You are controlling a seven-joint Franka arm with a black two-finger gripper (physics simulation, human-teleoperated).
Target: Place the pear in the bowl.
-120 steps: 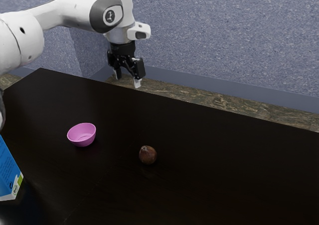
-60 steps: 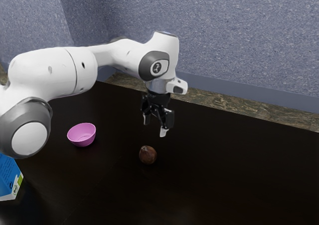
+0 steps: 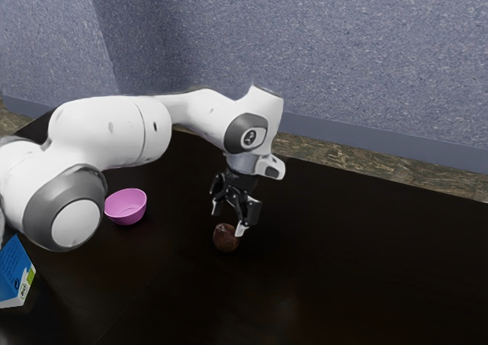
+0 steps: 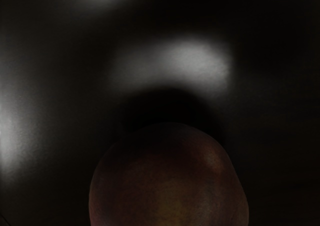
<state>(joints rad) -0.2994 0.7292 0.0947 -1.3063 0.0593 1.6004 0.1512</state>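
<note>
My gripper (image 3: 228, 221) points down, open, with its two fingertips apart just above the brown pear (image 3: 224, 239); one fingertip overlaps the pear's upper edge in the exterior view. The pear rests on the dark table. In the wrist view the reddish-brown pear (image 4: 170, 181) is large, just under my hand. The pink bowl (image 3: 126, 207) stands upright on the table, toward the exterior view's left from the pear, its inside holding nothing visible.
A blue carton (image 3: 14, 272) stands at the exterior view's left edge, close to the arm's base side. The arm's elbow hangs between it and the bowl. The dark table (image 3: 366, 261) reaches to its far edge near the wall.
From beyond the table's far edge, my hand has come over the table and down to just above the pear, its fingers staying apart. The pear and bowl have not moved.
</note>
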